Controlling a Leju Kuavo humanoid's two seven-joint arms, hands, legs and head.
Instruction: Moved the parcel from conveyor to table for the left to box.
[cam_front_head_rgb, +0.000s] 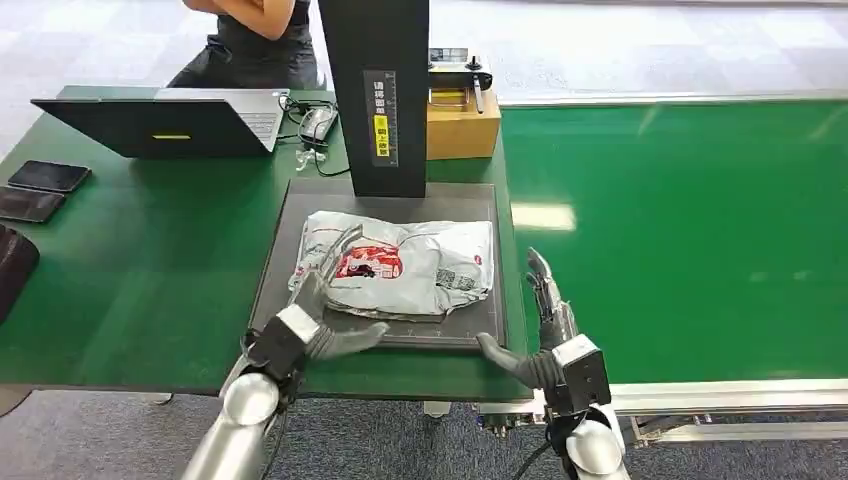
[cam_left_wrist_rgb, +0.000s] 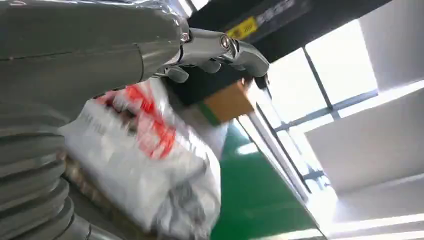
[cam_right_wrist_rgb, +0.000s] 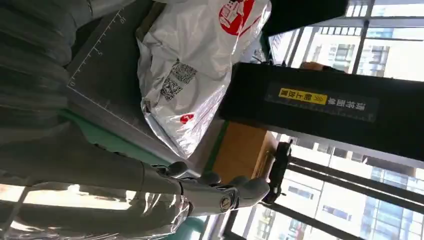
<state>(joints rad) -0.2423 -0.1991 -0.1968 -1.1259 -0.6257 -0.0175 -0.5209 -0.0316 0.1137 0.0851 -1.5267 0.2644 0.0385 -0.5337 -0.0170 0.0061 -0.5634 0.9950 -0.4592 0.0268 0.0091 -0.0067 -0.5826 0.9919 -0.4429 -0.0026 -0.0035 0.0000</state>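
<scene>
The left hand (cam_front_head_rgb: 318, 322) lies at the front left corner of the dark mat (cam_front_head_rgb: 280, 262), its fingers reaching over the near left end of the parcel (cam_front_head_rgb: 400, 265) and its thumb stretched out along the mat's front edge in front of the bag. From the left wrist view the fingers (cam_left_wrist_rgb: 220, 47) arch above the bag's red print with a gap beneath them, so they do not clasp it.

The right hand (cam_front_head_rgb: 540, 335) hangs just off the front right corner of the mat, spread and holding nothing, fingers pointing away from the robot and thumb turned in toward the mat's corner, apart from the parcel.

The parcel is a crumpled white plastic bag with a red picture and printed codes; it lies flat on the mat, across its near half, nearer the front edge than the back.

The mat sits on the green table (cam_front_head_rgb: 150, 260) by its right edge, with a black upright post (cam_front_head_rgb: 375, 95) standing at the mat's back edge. Behind the post stands a small cardboard box (cam_front_head_rgb: 463, 125). Right of the table runs the green conveyor (cam_front_head_rgb: 690, 230). Toward the table's back left corner is an open laptop (cam_front_head_rgb: 165, 122), two phones (cam_front_head_rgb: 40, 188) lie at its left edge, and a person (cam_front_head_rgb: 250, 40) sits behind the table.
</scene>
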